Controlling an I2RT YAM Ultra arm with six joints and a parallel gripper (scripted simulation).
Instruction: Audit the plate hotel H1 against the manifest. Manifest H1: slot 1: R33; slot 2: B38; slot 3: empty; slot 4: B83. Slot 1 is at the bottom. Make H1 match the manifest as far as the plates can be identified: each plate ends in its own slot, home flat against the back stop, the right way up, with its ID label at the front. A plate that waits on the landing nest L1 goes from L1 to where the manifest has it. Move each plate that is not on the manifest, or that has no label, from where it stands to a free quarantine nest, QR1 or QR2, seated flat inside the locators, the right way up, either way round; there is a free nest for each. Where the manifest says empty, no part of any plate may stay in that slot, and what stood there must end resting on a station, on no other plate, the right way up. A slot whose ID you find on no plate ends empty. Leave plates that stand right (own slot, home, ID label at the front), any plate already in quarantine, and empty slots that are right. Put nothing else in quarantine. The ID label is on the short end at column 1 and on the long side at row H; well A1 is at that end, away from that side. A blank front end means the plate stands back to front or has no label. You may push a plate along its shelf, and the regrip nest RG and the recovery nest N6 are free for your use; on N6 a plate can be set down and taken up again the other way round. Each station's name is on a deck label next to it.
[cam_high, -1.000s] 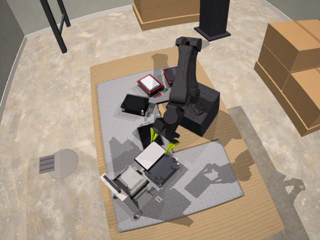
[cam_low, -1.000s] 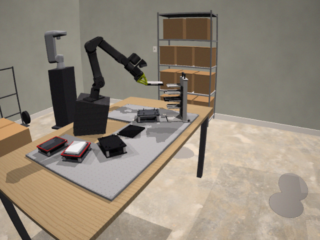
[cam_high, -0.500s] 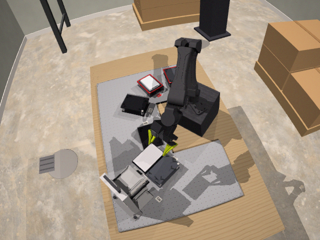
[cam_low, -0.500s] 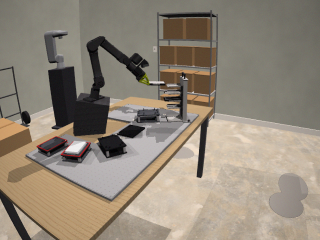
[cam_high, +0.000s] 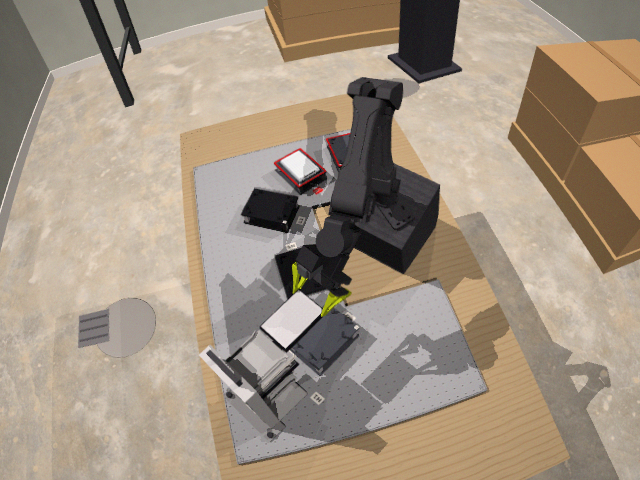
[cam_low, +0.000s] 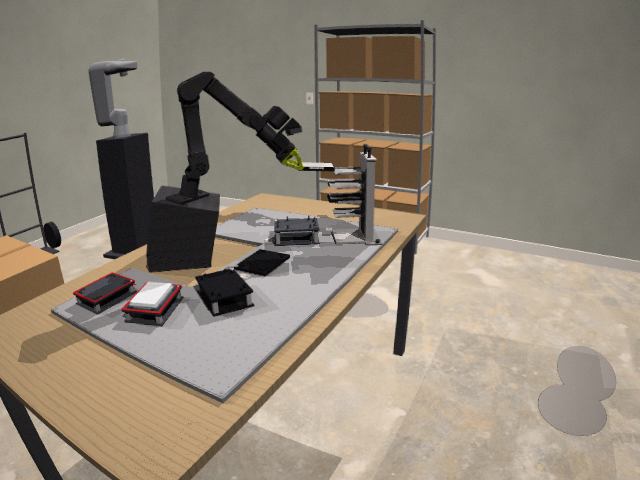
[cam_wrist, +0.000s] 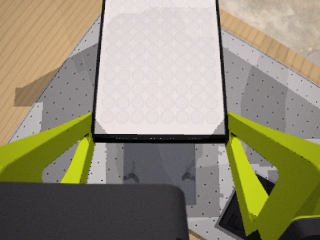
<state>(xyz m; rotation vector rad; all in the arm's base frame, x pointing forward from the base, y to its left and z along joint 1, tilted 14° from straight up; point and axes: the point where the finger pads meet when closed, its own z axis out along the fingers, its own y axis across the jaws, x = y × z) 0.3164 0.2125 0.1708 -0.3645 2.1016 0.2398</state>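
Note:
My gripper (cam_wrist: 159, 120) is shut on the near end of a white-topped, black-rimmed plate (cam_wrist: 160, 67), with the green fingertips against its two near corners. I hold the plate (cam_high: 292, 320) level in the air, above the dark landing nest (cam_high: 328, 338). Its far end reaches the top shelf level of the plate hotel H1 (cam_low: 361, 196). In the side view the plate (cam_low: 317, 165) lies flat between the gripper (cam_low: 294, 161) and the hotel post. Plates show in lower hotel slots (cam_low: 341, 196). I cannot read a label on the held plate's near edge.
Two red-rimmed quarantine nests stand at the far end: one holds a white plate (cam_high: 299, 167), the other looks dark (cam_low: 103, 290). A black raised nest (cam_high: 269, 209) and a flat black pad (cam_low: 262, 261) lie between them and the landing nest.

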